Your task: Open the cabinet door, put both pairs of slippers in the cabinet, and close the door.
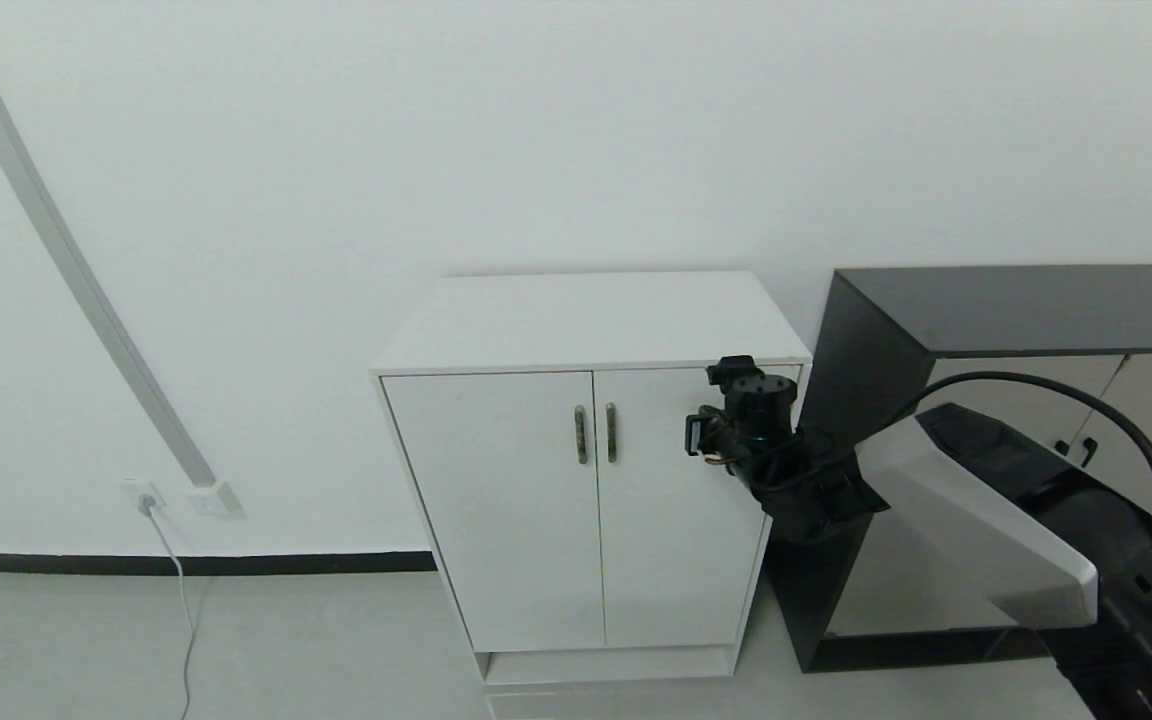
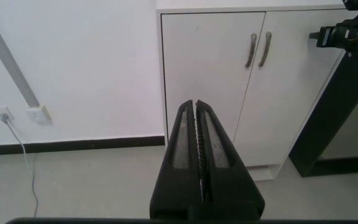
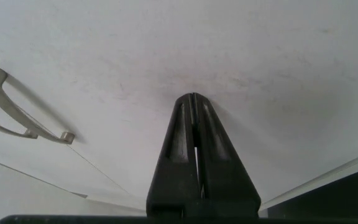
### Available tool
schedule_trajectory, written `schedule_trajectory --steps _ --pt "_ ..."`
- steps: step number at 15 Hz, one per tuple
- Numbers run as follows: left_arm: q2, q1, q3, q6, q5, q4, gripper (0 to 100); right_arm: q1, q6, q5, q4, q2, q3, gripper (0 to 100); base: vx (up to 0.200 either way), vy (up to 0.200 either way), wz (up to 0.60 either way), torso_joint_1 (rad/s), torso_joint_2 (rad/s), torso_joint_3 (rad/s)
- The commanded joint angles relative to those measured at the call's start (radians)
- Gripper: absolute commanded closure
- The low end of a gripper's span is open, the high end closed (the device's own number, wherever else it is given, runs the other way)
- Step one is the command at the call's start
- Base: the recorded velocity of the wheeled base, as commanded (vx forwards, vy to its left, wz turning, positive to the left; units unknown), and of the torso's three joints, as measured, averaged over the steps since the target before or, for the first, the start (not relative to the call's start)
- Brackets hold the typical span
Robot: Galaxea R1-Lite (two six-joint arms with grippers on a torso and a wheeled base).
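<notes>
Status:

- The white two-door laminate cabinet (image 1: 576,320) stands on the grey floor (image 1: 236,640), back against the white wall (image 1: 536,130). Left door (image 1: 496,500) and right door (image 1: 671,540) are both flush and closed, with only a thin seam between them.
- Two brushed-metal bar handles (image 1: 596,433) sit upright, side by side at the centre seam in the upper part of the doors, one per door.
- Right end effector (image 3: 195,101): fingers pressed together, nothing between them. It is raised in front of the right door's upper part, on the hinge side and well apart from the handles. It points straight at the panel. The tips are at or just off the door face; I can't tell whether they touch.
- Left end effector (image 2: 194,107): fingers together, nothing held. It hangs low over the floor, back from the cabinet, and aims roughly at the left door.
- A black-framed cabinet with grey doors (image 1: 1016,310) sits just beside the white cabinet on the robot's right, and stands slightly taller.
- To the left on the wall, a white wall socket (image 1: 143,497) sits low with a grey cable (image 1: 181,590) plugged in and dropping to the floor. A second white box is just beside it.
- A white conduit strip (image 1: 66,250) runs diagonally down the wall to that box.
- A black skirting band (image 1: 186,563) runs along the wall base up to the cabinet's left side.
</notes>
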Motion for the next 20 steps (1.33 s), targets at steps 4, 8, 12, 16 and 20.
schedule_trajectory --steps 4,8,12,16,20 --pt "0.001 0.000 0.000 0.000 0.001 0.000 100 0.000 -0.015 -0.003 -0.007 -0.002 0.010 100 0.000 0.000 0.00 0.000 0.00 0.000" --pt "0.001 0.000 0.001 0.000 0.000 0.000 100 0.007 -0.015 -0.005 -0.099 -0.158 0.253 100 0.000 0.000 0.00 0.000 0.00 0.000" --pt "0.001 0.000 0.000 -0.002 0.001 0.000 100 0.006 -0.014 -0.005 -0.194 -0.374 0.558 100 0.000 0.000 0.00 0.000 0.00 0.000" --pt "0.001 0.000 0.001 -0.002 0.001 0.000 100 -0.020 -0.011 -0.066 -0.263 -0.666 0.935 100 0.000 0.000 0.00 0.000 0.00 0.000" --pt "0.001 0.000 0.000 -0.002 0.001 0.000 100 -0.131 -0.020 -0.069 -0.277 -0.879 1.124 100 0.000 0.000 0.00 0.000 0.00 0.000"
